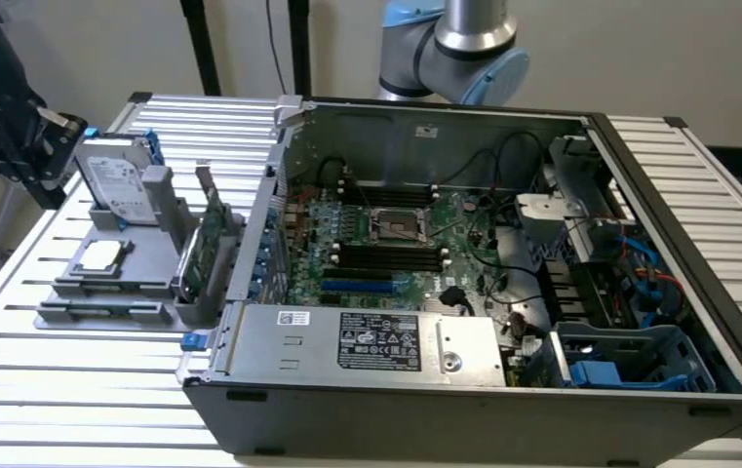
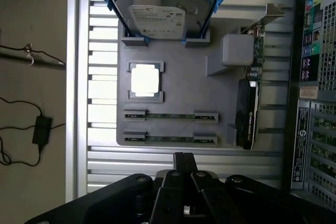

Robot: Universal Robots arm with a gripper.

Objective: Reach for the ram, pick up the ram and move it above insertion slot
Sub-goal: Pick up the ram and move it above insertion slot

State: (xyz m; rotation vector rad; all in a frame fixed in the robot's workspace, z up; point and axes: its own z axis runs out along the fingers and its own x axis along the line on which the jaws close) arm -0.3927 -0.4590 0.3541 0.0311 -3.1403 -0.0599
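Two ram sticks lie edge-up in a grey holder [image 2: 178, 85]: the ram [image 2: 170, 139] nearest my gripper, and a second stick [image 2: 170, 115] just beyond it. In the exterior view the sticks [image 1: 100, 309] sit at the holder's front end. My gripper [image 2: 184, 157] hangs over the slatted table beside the holder, short of the near stick, its fingers together and holding nothing. The arm's dark wrist [image 1: 4, 129] shows at the exterior view's left. Black memory slots [image 1: 390, 255] lie on the motherboard inside the open computer case [image 1: 475, 390].
The holder also carries a silver hard drive with blue clips [image 2: 160, 14], a processor chip [image 2: 145, 81] and a green expansion card with a metal bracket [image 2: 251, 103]. The case wall [image 2: 315, 77] stands right beside the holder. Cables and a power brick [image 2: 41, 129] lie on the floor.
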